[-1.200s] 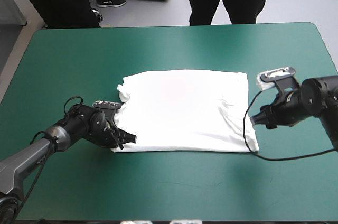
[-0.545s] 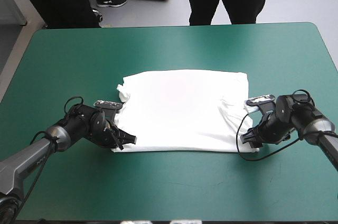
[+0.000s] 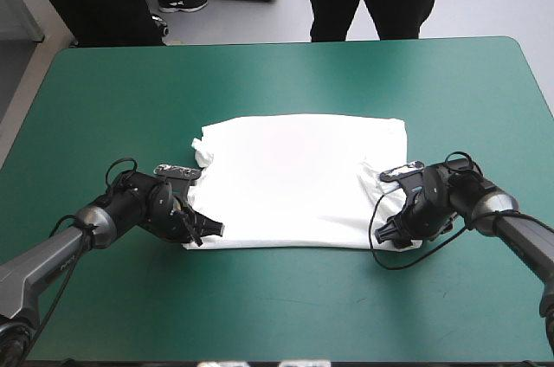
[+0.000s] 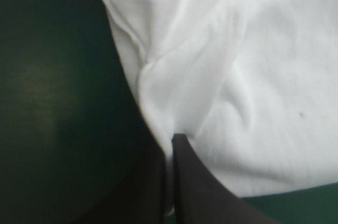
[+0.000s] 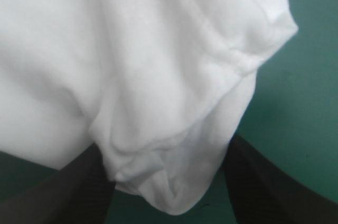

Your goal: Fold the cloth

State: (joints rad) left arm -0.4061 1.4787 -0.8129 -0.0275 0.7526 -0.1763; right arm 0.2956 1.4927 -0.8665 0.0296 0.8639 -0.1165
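Progress is slight: the white short-sleeved T-shirt (image 3: 303,177) lies flat mid teal-green worktop (image 3: 260,81), only partly folded. The black-fingered left pincer (image 4: 171,139) pinches its near-left corner; the right pincer (image 5: 165,147) gapes around the near-right corner, not yet gripping.

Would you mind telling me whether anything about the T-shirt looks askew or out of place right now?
Mostly tidy: the T-shirt lies flat. Its near-right corner is bunched between the open fingers of the right gripper, and a small flap juts out at the far-left corner.
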